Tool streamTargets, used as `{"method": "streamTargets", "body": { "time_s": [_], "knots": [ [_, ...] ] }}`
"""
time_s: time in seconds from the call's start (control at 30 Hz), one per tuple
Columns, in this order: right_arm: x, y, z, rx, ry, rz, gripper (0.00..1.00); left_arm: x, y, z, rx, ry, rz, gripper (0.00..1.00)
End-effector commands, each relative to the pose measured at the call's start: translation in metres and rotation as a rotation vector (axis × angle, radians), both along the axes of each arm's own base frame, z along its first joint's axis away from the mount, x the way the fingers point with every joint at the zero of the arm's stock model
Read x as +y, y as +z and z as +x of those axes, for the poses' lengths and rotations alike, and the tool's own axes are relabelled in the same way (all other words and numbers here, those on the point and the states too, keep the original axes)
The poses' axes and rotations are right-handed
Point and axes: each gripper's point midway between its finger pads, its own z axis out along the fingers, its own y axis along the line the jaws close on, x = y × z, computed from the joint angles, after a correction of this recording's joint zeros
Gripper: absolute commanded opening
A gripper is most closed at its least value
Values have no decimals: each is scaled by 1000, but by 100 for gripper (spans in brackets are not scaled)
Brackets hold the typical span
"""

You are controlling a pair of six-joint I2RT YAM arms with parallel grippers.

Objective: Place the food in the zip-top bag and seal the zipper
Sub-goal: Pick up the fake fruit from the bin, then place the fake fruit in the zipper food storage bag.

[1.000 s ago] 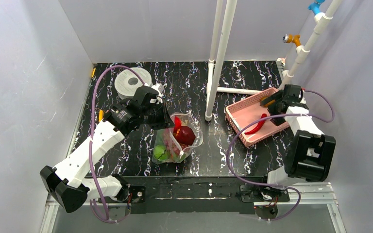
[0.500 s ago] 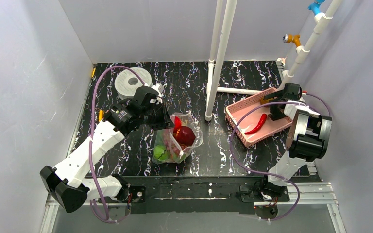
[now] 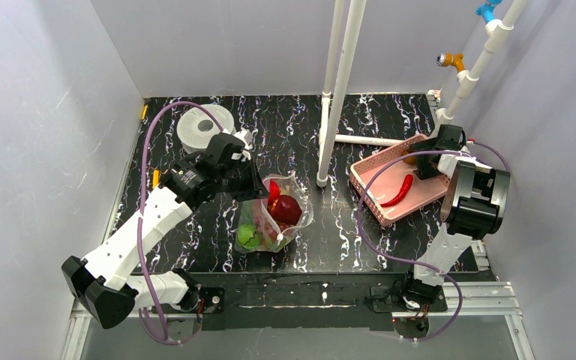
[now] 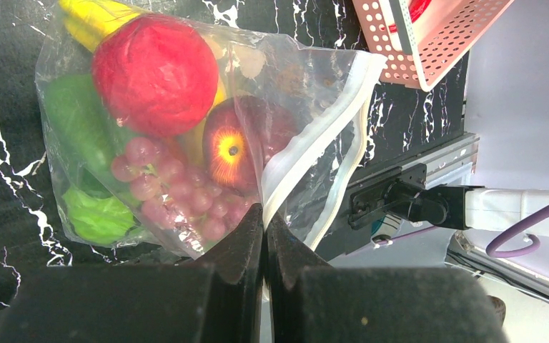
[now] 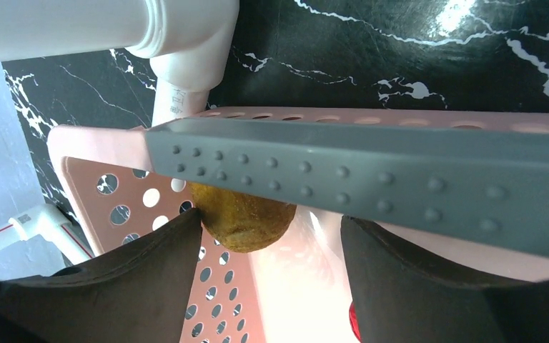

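Observation:
The clear zip-top bag (image 3: 274, 214) lies mid-table with food inside: a red fruit (image 4: 154, 75), purple grapes (image 4: 179, 193), an apple (image 4: 232, 146), green pieces (image 4: 89, 143) and a yellow one (image 4: 93, 14). My left gripper (image 4: 264, 214) is shut on the bag's mouth edge, where the whitish zipper (image 4: 329, 128) runs into the jaws. My right gripper (image 5: 271, 218) is open, low inside the pink basket (image 3: 367, 187) at its far corner. A brown fruit (image 5: 246, 221) sits between its fingers and touches the left one. A red chili (image 3: 399, 190) lies in the basket.
White pipes (image 3: 337, 90) stand upright between bag and basket, and one elbow (image 5: 186, 57) is just beyond the basket corner. A grey studded bar (image 5: 372, 186) crosses the right wrist view above the fingers. A grey-white spool (image 3: 204, 126) sits at the back left.
My right arm has swung its elbow up and back, and the gripper went deeper into the basket's far corner with its jaws narrowing. The left arm and bag have not moved.

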Motion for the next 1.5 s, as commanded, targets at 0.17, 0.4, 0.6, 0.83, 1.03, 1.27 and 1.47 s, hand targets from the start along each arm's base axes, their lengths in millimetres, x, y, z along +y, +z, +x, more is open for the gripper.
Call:
{"method": "streamTargets", "body": {
  "time_s": [0.17, 0.4, 0.6, 0.83, 1.03, 1.27, 1.47],
  "knots": [
    [-9, 1, 11, -4, 3, -37, 71, 4, 5, -7, -3, -5, -7, 0],
    [-5, 7, 13, -42, 54, -55, 46, 5, 6, -7, -8, -4, -6, 0],
    [2, 21, 9, -97, 107, -63, 33, 3, 4, -6, -3, -11, -6, 0],
    [16, 57, 3, -193, 188, -95, 26, 0, 2, -6, 6, -19, -10, 0],
    [40, 71, -21, -225, 309, -105, 21, 0, -1, -6, 7, -14, -11, 0],
    [84, 86, -70, -238, 504, -113, 15, -1, -3, -6, 10, -15, -18, 0],
    [150, 107, -120, -345, 799, -90, 15, -3, -4, -5, 10, -20, -24, 0]
  ]
}}
